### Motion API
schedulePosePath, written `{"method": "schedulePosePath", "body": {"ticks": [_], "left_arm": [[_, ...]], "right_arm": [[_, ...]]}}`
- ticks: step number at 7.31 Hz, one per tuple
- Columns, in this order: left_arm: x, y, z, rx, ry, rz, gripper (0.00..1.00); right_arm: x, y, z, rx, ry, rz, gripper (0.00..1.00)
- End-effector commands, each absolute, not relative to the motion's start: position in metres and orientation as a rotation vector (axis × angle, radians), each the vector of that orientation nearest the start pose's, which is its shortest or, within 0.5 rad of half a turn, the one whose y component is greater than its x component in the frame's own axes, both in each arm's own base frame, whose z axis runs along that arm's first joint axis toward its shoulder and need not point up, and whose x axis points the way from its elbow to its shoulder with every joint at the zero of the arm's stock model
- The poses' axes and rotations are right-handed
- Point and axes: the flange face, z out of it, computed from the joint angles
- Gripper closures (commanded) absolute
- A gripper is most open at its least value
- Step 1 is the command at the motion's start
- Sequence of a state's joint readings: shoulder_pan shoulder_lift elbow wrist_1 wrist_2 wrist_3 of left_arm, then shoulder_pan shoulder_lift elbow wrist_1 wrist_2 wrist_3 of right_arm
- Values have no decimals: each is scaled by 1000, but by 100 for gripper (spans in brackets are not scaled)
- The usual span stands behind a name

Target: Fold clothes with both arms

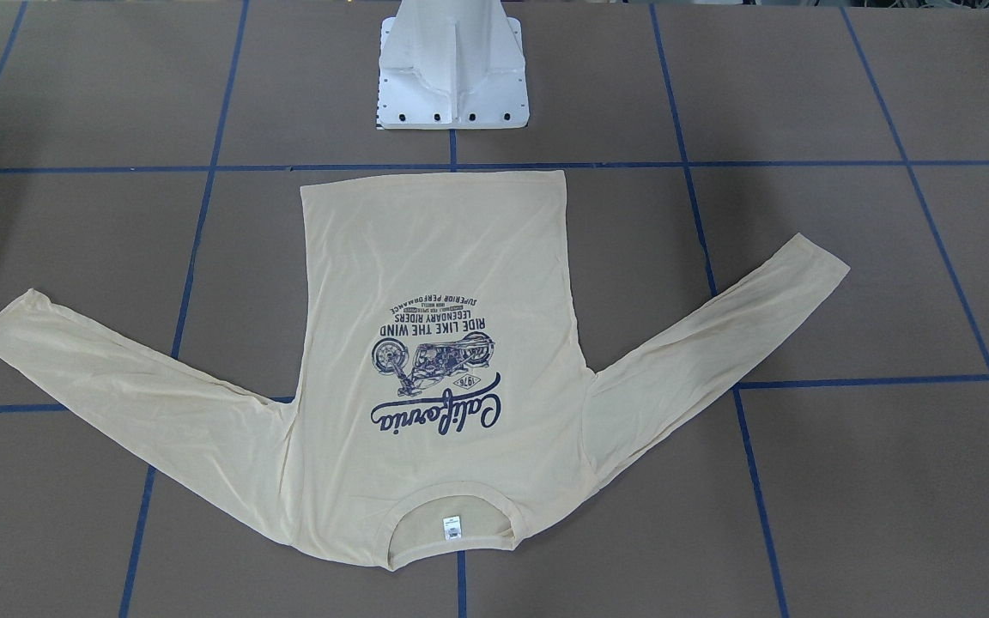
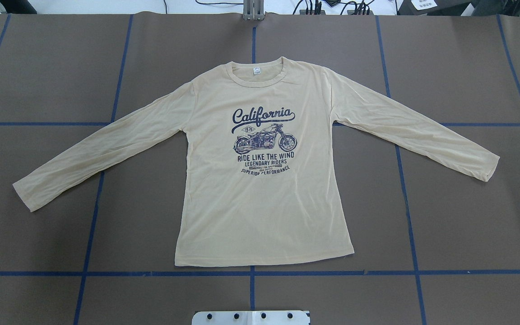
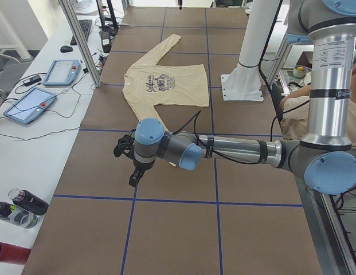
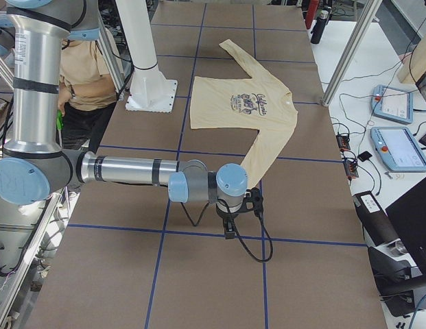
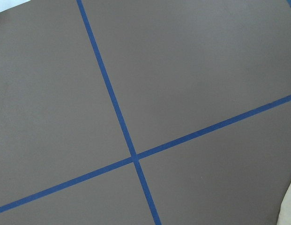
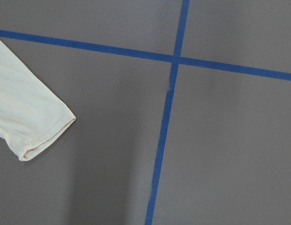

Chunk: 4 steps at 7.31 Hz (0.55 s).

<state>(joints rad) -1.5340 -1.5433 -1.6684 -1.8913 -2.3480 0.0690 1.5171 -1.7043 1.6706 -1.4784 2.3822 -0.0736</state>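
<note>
The cream-yellow long-sleeve T-shirt (image 2: 260, 198) lies flat, print up, both sleeves spread out to the sides and slanting toward the hem. It also shows in the front view (image 1: 443, 257) and both side views (image 3: 166, 86) (image 4: 243, 103). The left gripper (image 3: 133, 179) hangs over the brown table beyond the shirt's sleeve end; I cannot tell if it is open or shut. The right gripper (image 4: 228, 229) hangs just past the other sleeve's end; I cannot tell its state either. The right wrist view shows that sleeve's cuff (image 6: 28, 126) flat on the table. No fingers show in either wrist view.
The white pedestal base (image 1: 452, 77) stands by the shirt's hem. Blue tape lines (image 2: 251, 273) grid the brown table. Side benches hold tablets (image 3: 28, 106) (image 4: 398, 147) and bottles (image 3: 23, 206). A person (image 4: 89, 75) sits behind the robot. Metal frame posts (image 3: 80, 40) stand at the table's edge.
</note>
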Motion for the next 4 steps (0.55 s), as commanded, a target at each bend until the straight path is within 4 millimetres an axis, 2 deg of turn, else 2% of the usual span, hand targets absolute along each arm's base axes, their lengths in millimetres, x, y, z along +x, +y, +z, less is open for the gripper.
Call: {"method": "schedulePosePath", "body": {"ticks": [1, 2, 4], "left_arm": [[-46, -498, 591, 403, 752, 266, 0], [-45, -491, 596, 436, 748, 284, 0], [-45, -491, 596, 434, 753, 279, 0]], "right_arm": [[37, -442, 660, 63, -811, -144, 0], [37, -442, 660, 63, -811, -142, 0], [37, -442, 660, 63, -811, -144, 0]]}}
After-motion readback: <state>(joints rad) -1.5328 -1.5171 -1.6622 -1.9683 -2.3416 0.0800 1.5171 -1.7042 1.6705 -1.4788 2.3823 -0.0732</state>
